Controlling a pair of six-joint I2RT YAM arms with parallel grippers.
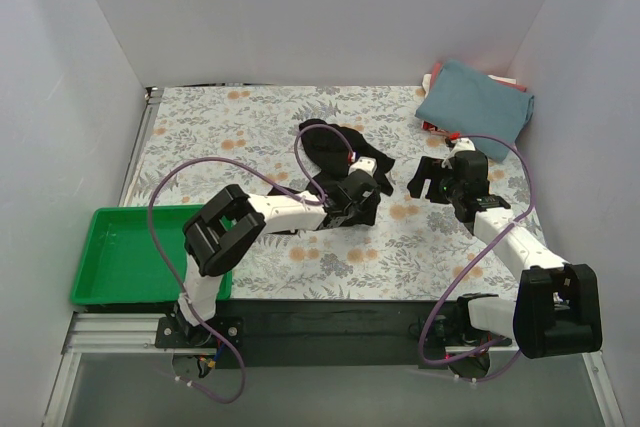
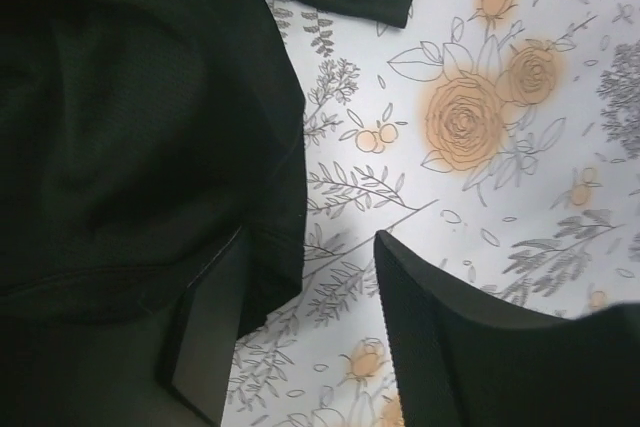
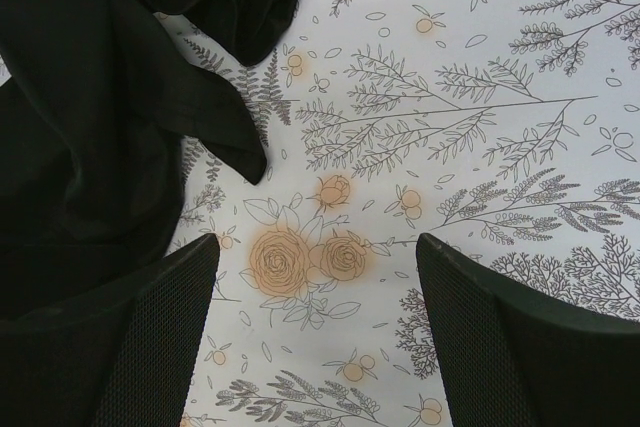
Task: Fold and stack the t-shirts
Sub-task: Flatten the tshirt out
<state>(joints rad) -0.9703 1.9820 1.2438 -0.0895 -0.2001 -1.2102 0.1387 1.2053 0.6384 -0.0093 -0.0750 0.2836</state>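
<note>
One black shirt (image 1: 335, 147), one teal shirt (image 1: 478, 102); red shirts (image 1: 432, 75) under it mostly hidden, uncounted. My left gripper (image 2: 310, 247) and right gripper (image 3: 318, 245) stand open

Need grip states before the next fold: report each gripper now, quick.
Left gripper: open, jaws astride an edge of the black t-shirt, not clamped on it.
Right gripper: open, holding nothing.

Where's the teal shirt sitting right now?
In the top view, the teal shirt lies folded at the far right corner of the table, on red cloth, beyond the right tool.
</note>
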